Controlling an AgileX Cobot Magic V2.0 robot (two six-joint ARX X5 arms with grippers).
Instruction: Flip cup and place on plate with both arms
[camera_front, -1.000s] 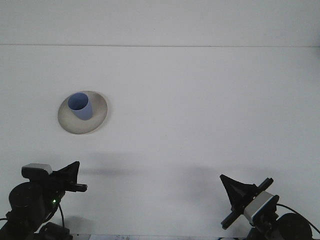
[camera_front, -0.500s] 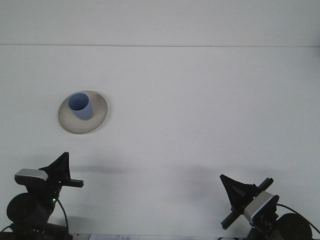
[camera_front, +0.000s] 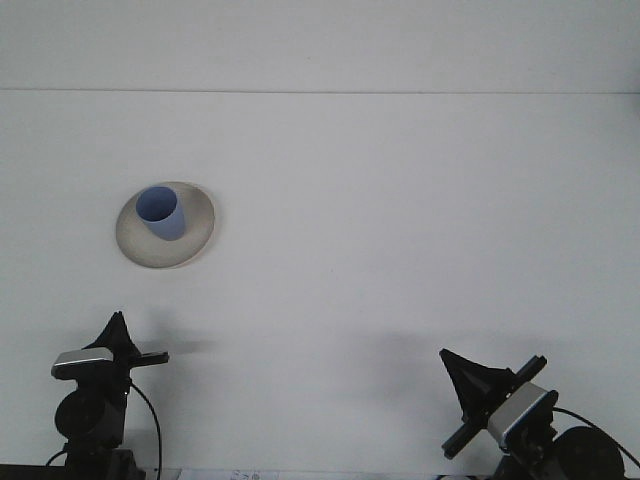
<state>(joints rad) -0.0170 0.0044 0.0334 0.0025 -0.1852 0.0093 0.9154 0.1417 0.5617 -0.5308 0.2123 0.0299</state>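
A blue cup (camera_front: 160, 212) stands upright, mouth up, on a round grey plate (camera_front: 195, 236) at the left of the white table. My left gripper (camera_front: 118, 322) is low at the bottom left, well in front of the plate and apart from it, pointing forward and holding nothing. At the bottom right, my right gripper (camera_front: 447, 357) rests near the table's front edge, its fingers together in one black wedge with nothing in them. It is far from the cup.
The white table (camera_front: 400, 230) runs back to a seam with the wall at the top. Cables and arm bases sit at both bottom corners.
My left arm has drawn back and turned, so its gripper now points forward and sits a little further left. The cup, plate and right arm have not moved.
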